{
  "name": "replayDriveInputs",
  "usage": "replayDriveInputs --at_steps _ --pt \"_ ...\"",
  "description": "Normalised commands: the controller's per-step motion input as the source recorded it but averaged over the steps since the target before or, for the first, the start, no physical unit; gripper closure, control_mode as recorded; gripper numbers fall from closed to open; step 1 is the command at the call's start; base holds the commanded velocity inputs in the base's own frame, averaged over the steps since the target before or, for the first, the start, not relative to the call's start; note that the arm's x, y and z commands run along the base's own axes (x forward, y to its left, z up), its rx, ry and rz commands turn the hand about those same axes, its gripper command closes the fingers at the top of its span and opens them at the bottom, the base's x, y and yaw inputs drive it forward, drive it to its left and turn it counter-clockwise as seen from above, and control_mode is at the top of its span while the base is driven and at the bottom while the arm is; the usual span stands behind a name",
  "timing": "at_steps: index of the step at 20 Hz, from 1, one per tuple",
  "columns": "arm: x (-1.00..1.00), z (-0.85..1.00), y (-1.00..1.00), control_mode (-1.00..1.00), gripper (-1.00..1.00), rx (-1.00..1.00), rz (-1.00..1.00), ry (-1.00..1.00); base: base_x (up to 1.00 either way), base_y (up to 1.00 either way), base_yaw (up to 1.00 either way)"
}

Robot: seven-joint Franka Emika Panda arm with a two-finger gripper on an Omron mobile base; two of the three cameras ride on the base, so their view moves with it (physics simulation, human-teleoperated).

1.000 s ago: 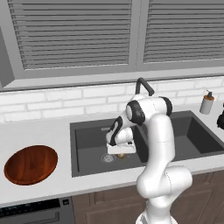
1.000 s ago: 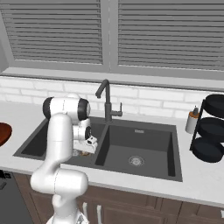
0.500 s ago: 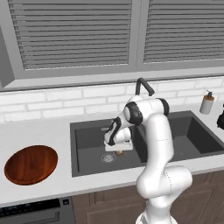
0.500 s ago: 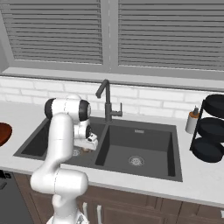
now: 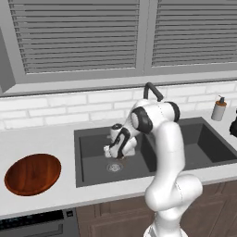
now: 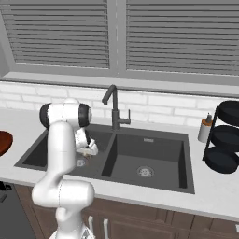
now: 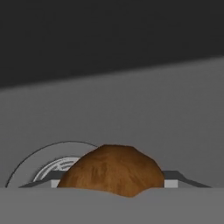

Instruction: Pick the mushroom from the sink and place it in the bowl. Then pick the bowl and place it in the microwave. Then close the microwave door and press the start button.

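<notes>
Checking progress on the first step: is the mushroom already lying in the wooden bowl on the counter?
No, the bowl sits empty on the counter while the mushroom is held in the gripper over the sink.

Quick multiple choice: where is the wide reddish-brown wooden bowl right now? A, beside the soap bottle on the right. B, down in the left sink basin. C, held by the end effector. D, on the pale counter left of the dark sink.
D: the wide reddish-brown wooden bowl sits on the pale counter, left of the dark grey double-basin sink, apart from it.
</notes>
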Motion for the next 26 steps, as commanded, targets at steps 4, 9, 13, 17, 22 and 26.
replayDriveInputs --at_steps 4,9,13,17,22,26 --pt "-0.63 1.00 0.36 -1.00 1.00 0.00 0.00 -0.18 0.00 0.00 0.00" --pt "-0.72 1.00 0.19 -1.00 1.00 0.00 0.00 -0.17 0.00 0.00 0.00" --pt "-0.59 1.00 0.04 -1.00 1.00 0.00 0.00 -0.21 0.00 0.00 0.00" --pt "-0.33 1.00 0.00 -1.00 1.00 0.00 0.03 -0.19 0.00 0.00 0.00" --pt "-0.21 1.00 0.00 -1.00 1.00 0.01 0.03 -0.16 0.00 0.00 0.00" --pt "-0.20 1.00 0.00 -1.00 1.00 0.00 0.02 -0.14 0.00 0.00 0.00"
